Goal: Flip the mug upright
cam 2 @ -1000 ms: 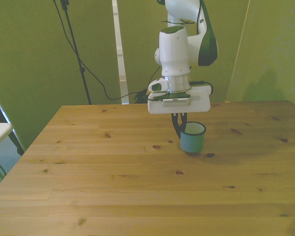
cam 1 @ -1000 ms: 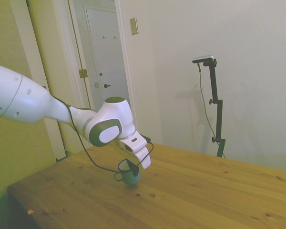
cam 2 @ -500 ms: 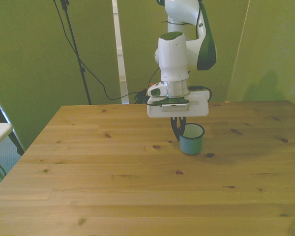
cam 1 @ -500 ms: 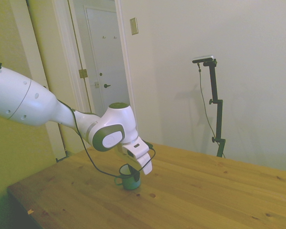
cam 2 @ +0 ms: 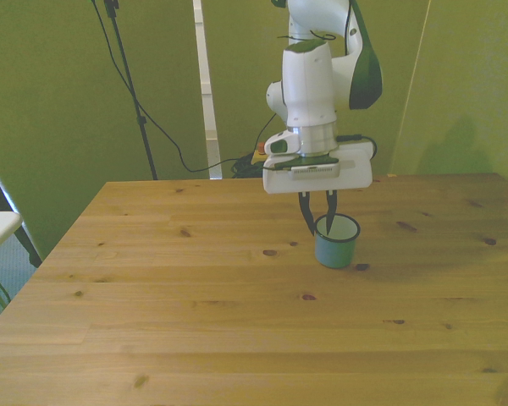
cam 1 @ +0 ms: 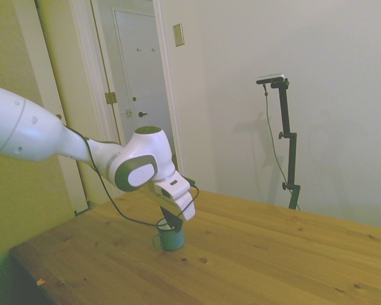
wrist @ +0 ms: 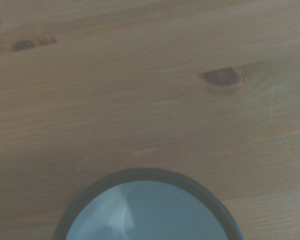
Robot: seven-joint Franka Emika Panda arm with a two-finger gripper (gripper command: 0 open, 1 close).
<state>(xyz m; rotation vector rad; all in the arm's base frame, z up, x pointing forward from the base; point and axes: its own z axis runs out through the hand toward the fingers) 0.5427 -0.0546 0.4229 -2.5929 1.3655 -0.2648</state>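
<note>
Mug (cam 1: 170, 237) is being seen upright on the counter (cam 1: 254, 260) in the side view, handle at 9 o'clock, with the gripper (cam 1: 174, 223) poised at its rim. Fingers parted slightly are being shown in the front view, the gripper (cam 2: 318, 225) straddling the mug's (cam 2: 336, 245) 9 o'clock wall without clamping. Mug's (wrist: 147, 210) pale inside is being framed in the wrist view.

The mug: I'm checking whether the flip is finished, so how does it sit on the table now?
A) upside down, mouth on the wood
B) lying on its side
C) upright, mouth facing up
C: the mug stands on its base on the table, its pale inside showing from above.
</note>
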